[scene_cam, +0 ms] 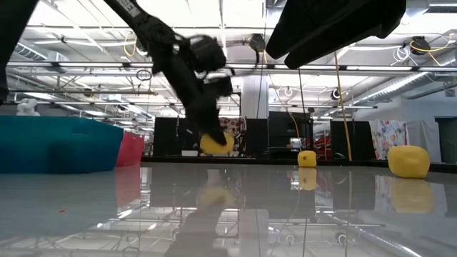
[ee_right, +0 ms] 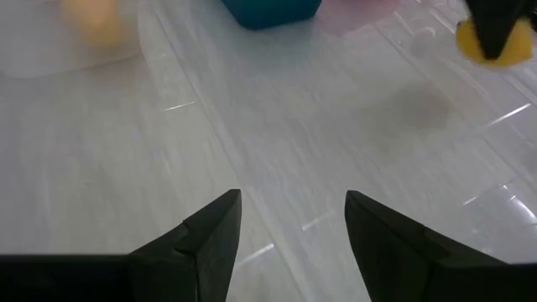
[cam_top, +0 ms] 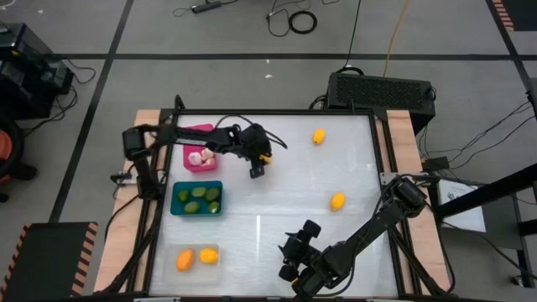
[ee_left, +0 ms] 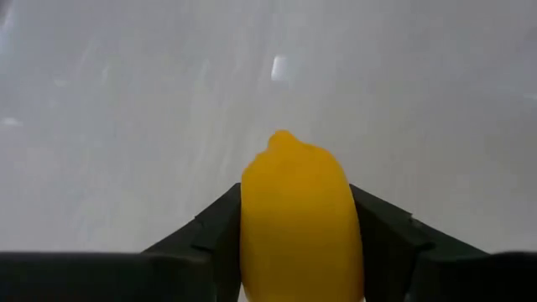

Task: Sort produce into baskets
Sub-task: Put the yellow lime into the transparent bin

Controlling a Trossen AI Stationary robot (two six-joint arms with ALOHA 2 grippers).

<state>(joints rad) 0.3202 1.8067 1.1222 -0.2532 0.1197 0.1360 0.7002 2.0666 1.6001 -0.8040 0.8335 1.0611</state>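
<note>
Most of the sort looks done. At the left edge of the table point(cam_top: 277, 197) the pink basket point(cam_top: 198, 157) holds pale bulbs point(cam_top: 198, 156), the teal basket point(cam_top: 196, 199) holds several dark green ovals point(cam_top: 198, 193), and the clear basket point(cam_top: 195, 257) near the front-left corner holds 2 orange fruits point(cam_top: 184, 261).

3 yellow fruits are left. The left gripper point(cam_top: 258, 166), reaching out beside the pink basket toward the table's middle, pinches 1 yellow fruit point(ee_left: 300, 220) between its fingers. Another yellow fruit point(cam_top: 319, 135) lies near the back edge, and a third yellow fruit point(cam_top: 337, 200) lies toward the right edge.

The right gripper point(ee_right: 292, 220) waits near the front edge with its fingers spread and nothing between them.

The high view alone shows what each basket contains. The left wrist view alone shows both fingers pressed against the fruit's sides. The low view shows the gripped fruit just above its reflection; it is lifted clear of the table.
</note>
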